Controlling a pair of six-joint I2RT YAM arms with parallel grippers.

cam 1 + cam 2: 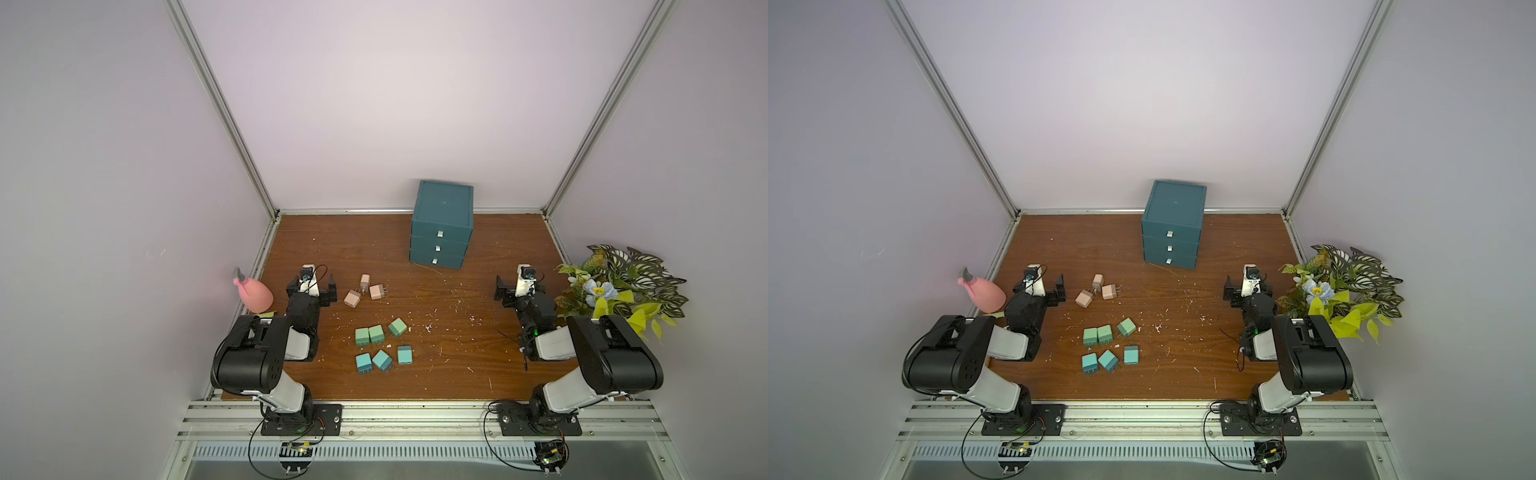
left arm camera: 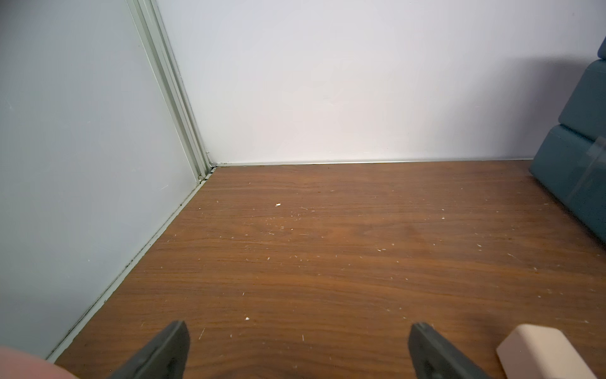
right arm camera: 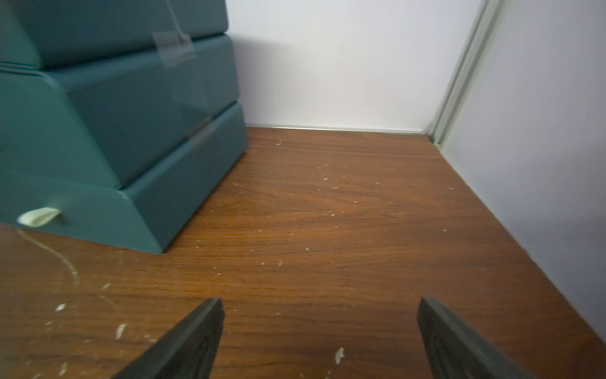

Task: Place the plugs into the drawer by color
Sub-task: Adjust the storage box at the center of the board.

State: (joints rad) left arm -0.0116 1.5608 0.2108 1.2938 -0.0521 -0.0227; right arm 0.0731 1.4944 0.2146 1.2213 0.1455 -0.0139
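Centre frame: drawer [image 1: 441, 226], three tiers shut, contents hidden. Loose on worktop [image 1: 457, 353]: pink plugs [image 1: 365, 289] just right of left tool [image 1: 312, 286]; green plugs [image 1: 376, 332] and blue plugs [image 1: 382, 360] lower in frame. Far right: right tool [image 1: 521, 286]. Both spread wide, empty; arms folded low.

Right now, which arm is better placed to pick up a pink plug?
Left. The left hand stands open right beside the three pale pink plugs, one showing in its wrist view. The right hand, also open, sits far across the table from them.
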